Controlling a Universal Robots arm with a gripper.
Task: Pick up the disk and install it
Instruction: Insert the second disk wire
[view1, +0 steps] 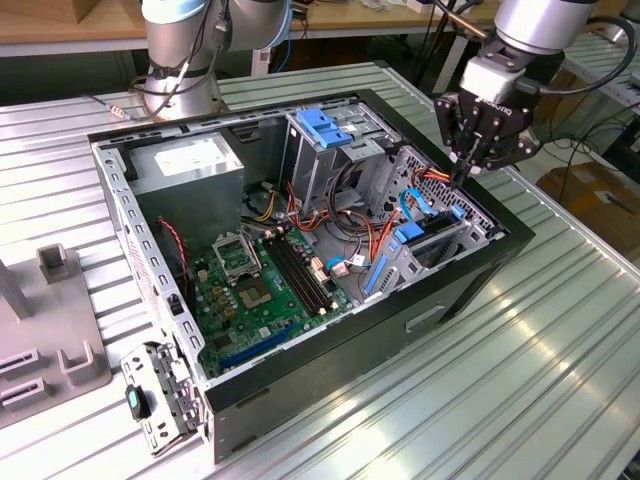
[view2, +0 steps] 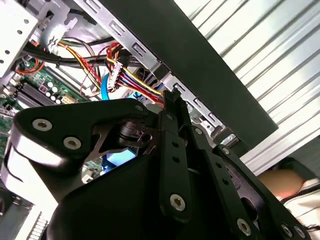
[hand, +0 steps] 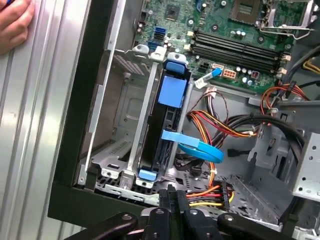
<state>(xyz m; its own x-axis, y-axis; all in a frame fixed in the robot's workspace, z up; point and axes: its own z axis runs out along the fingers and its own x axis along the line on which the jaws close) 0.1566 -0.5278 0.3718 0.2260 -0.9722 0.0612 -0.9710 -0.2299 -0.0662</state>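
The disk (view1: 430, 243) stands on edge in the drive bay at the corner of the open computer case (view1: 380, 330) on the exterior view's right. In the first wrist view the disk (hand: 170, 95) shows as a thin dark slab with blue plastic rails and a blue tab at each end, seated between the bay's metal walls. My gripper (view1: 462, 172) hangs just above the case rim beside that bay, shut with a cable between its fingers. In both wrist views its black fingertips (hand: 175, 196) (view2: 172, 100) are closed on the red-and-yellow cable bundle (hand: 207, 192).
A grey power supply box (view1: 190, 165) and a tall drive cage with a blue latch (view1: 325, 130) fill the case's far side, the motherboard (view1: 260, 290) its floor. A blue cable (hand: 200, 150) loops beside the disk. A person's hand (hand: 15, 25) rests on the table. A grey fixture (view1: 50, 330) stands outside the case.
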